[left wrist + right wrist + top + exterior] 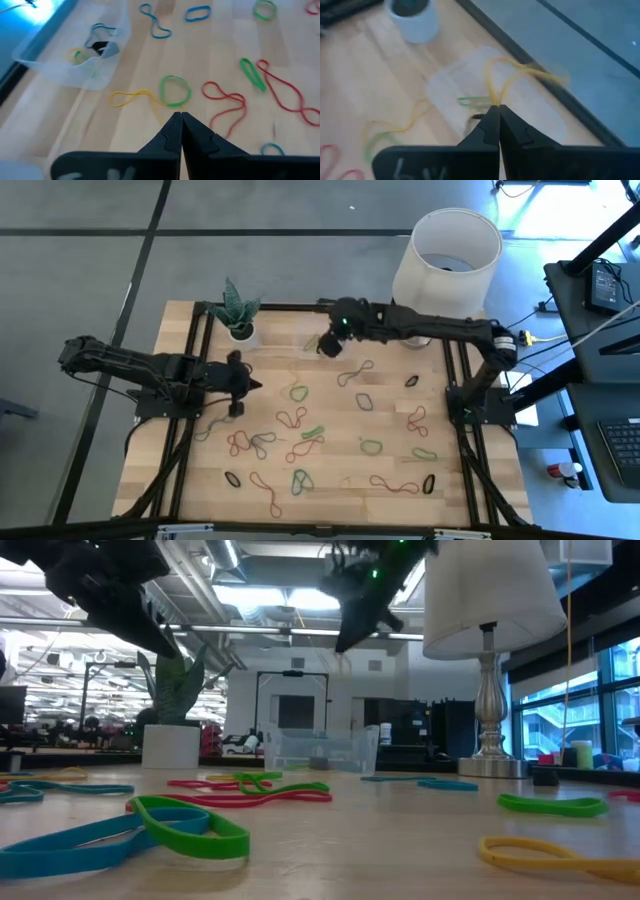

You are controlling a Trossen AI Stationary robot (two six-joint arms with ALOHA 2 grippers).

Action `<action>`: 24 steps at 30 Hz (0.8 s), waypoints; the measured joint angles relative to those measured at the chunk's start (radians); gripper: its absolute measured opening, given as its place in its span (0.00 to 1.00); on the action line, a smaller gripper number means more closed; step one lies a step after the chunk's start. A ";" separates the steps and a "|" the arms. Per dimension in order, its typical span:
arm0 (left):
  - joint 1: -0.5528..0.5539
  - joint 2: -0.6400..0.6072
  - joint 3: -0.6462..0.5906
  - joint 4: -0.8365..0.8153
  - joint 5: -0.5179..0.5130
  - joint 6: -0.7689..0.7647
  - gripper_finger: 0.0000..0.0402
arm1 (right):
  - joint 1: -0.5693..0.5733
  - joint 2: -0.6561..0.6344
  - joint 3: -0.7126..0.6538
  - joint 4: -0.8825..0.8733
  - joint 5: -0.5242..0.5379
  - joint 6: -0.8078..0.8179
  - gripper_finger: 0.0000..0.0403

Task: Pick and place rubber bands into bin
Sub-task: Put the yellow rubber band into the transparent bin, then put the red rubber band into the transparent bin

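Thin elastic rubber bands, coloured loops and figure-eights, scattered on pale wood table before shallow clear plastic bin. Left gripper pinched shut, empty. Right gripper above bin, clamping yellow band.

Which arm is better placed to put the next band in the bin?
Right. Its tool is shut on a yellow rubber band and hangs directly over the bin, so release looks next. The left tool is shut with nothing in it, above the table beside the loose bands.
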 joint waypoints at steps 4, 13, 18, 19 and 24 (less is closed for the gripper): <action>0.000 0.000 0.000 0.001 -0.047 -0.017 0.00 | -0.070 0.064 0.000 0.032 -0.053 -0.049 0.00; 0.000 0.000 0.000 -0.003 -0.060 -0.068 0.00 | -0.136 0.224 0.000 0.020 -0.084 -0.052 0.01; 0.000 0.000 0.000 -0.003 -0.069 -0.068 0.00 | -0.143 0.254 0.000 0.018 -0.084 -0.046 0.08; 0.000 0.000 0.000 -0.004 -0.069 -0.068 0.00 | -0.143 0.254 0.000 0.019 -0.084 -0.045 0.10; 0.000 0.000 0.000 -0.004 -0.070 -0.066 0.00 | -0.143 0.249 0.000 0.016 -0.083 -0.019 0.21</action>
